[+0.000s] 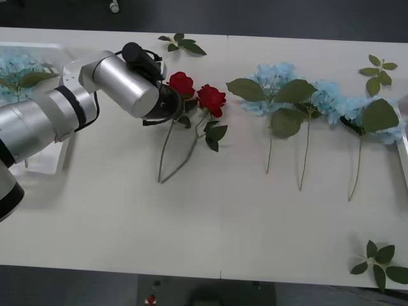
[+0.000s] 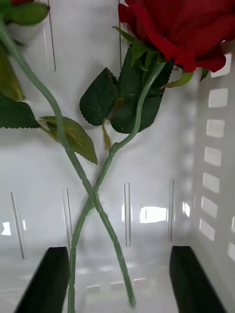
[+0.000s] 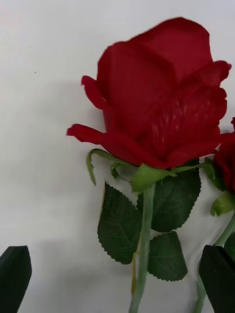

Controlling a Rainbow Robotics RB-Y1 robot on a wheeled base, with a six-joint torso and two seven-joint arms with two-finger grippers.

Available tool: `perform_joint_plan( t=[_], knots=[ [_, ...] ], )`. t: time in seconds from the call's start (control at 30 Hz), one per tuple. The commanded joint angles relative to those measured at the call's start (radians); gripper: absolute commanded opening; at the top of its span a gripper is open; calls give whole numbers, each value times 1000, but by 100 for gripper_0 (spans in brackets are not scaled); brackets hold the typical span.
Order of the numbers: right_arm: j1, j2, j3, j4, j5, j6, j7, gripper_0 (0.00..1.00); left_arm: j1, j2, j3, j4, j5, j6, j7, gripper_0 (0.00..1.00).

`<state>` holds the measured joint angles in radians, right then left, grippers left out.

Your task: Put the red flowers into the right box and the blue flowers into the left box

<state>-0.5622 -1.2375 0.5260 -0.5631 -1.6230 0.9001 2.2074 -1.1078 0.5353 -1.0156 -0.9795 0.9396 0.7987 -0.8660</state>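
Observation:
Two red flowers lie side by side on the table, stems toward the front. My left gripper hovers open just over the left rose, whose stem runs between the black fingers. Three blue flowers lie in a row to the right. The left box at the far left holds blue flowers. My right gripper is open inside the right box, above two red roses with crossed stems. The right box's rim is at the table's right edge.
Loose green leaf sprigs lie at the back centre, back right and front right. The left arm's silver forearm stretches across the left box's near side. The white table is bare in front of the stems.

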Motion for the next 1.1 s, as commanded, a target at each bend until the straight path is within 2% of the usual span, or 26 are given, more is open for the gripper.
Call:
perform_joint_plan(
  t=[0.03,0.17,0.3,0.53,0.67,0.97,1.0,1.03,1.07,1.1],
  knots=[
    [1,-11,-9,20,-3,-4,-38,75,-35,-11,-6,4,-45,27,38,100],
    [-1,-17,-20,11,-6,11,-37,75,-35,-23,-46,16,-71,27,41,100],
    [1,-60,-41,-37,-20,94,-40,75,-35,-24,-84,22,-90,27,45,100],
    [1,-221,-41,-172,-123,313,-43,75,-35,-24,-116,24,-99,27,50,100],
    [1,-267,-41,-198,-149,395,-46,75,-37,-24,-116,22,-100,20,53,100],
    [1,-267,-37,-207,-136,480,-46,75,-37,-24,-116,7,-104,-18,64,100],
    [1,-263,-30,-221,-135,484,-44,75,-37,-26,-116,1,-104,-18,65,94],
    [1,-261,-29,-228,-136,484,-44,75,-37,-26,-116,1,-104,-18,65,82],
    [1,-260,-24,-242,-140,484,-46,75,-37,-24,-116,-2,-105,-18,68,40],
    [1,-258,-21,-248,-144,484,-46,75,-37,-24,-116,-2,-105,-18,70,20]
  ],
)
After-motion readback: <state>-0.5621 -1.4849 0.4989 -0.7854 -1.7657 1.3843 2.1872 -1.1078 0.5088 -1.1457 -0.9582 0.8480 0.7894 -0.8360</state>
